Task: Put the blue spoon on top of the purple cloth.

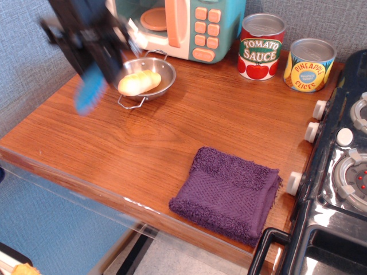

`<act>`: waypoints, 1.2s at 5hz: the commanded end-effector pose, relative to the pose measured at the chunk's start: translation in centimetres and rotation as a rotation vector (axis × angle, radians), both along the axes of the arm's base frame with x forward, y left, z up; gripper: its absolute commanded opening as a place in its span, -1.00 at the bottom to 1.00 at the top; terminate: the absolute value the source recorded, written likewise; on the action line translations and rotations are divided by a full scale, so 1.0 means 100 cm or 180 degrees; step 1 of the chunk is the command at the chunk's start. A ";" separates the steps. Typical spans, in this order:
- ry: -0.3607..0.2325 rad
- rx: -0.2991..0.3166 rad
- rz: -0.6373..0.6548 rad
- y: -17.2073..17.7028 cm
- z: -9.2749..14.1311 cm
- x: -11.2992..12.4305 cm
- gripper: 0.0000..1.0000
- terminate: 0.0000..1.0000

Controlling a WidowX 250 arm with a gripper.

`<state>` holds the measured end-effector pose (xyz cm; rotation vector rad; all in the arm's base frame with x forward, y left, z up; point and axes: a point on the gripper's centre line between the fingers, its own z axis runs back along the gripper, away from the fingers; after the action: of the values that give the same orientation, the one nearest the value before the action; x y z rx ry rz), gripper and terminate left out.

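Note:
My gripper [98, 62] is blurred by motion at the upper left, above the counter beside the metal bowl. It is shut on the blue spoon [90, 93], whose ribbed blue handle hangs down below the fingers; its upper end is hidden in the gripper. The purple cloth [228, 193] lies folded flat near the counter's front right edge, far from the gripper and with nothing on it.
A small metal bowl [163, 67] holding a yellow-white food piece [139, 82] sits just right of the gripper. A toy microwave [178, 23] stands behind it. Tomato sauce [261, 46] and pineapple [309, 64] cans stand at the back. A stove [338, 172] borders the right.

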<state>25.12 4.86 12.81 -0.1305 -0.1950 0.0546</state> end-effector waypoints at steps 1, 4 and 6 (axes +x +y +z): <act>0.0355 0.0148 0.0246 -0.091 -0.035 -0.004 -1.00 -1.00; 0.0436 0.0364 0.0304 -0.119 -0.072 0.011 -1.00 -1.00; 0.0340 0.0432 0.0233 -0.097 -0.064 0.010 1.00 -1.00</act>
<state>25.87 -5.22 4.57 0.0241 -0.0475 0.1218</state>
